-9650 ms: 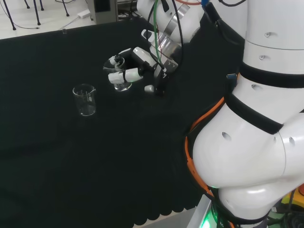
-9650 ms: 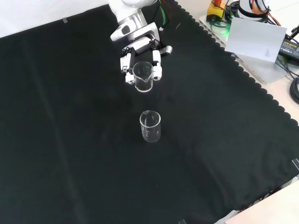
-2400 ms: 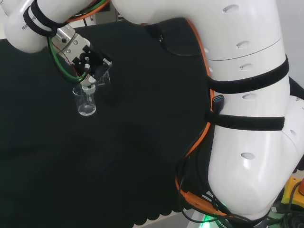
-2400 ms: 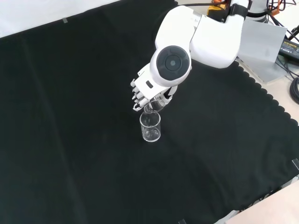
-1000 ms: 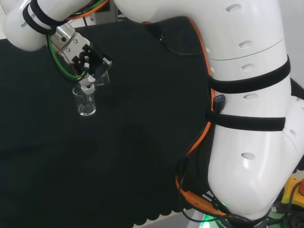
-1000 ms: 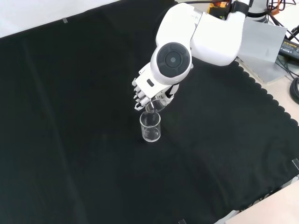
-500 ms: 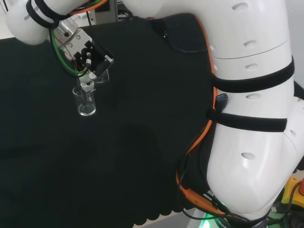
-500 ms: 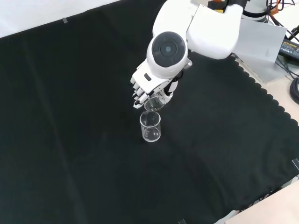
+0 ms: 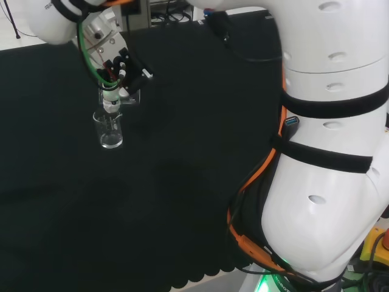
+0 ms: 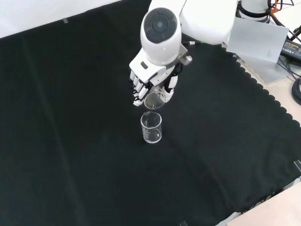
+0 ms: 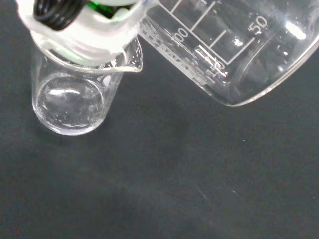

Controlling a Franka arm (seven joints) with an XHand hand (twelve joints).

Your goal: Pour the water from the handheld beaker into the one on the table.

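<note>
Underneath, black cloth (image 10: 70,141) lies wrinkled.

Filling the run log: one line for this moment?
hand: holds tilted beaker | table beaker: upright below | stage: pouring

The head camera sits high behind the arm's base, facing out over the cloth (image 9: 152,201). The front camera faces down from opposite. The wrist camera hangs close. All share the standing beaker (image 9: 110,129) (image 10: 151,128) (image 11: 75,102), at ten o'clock in the head view.
</note>
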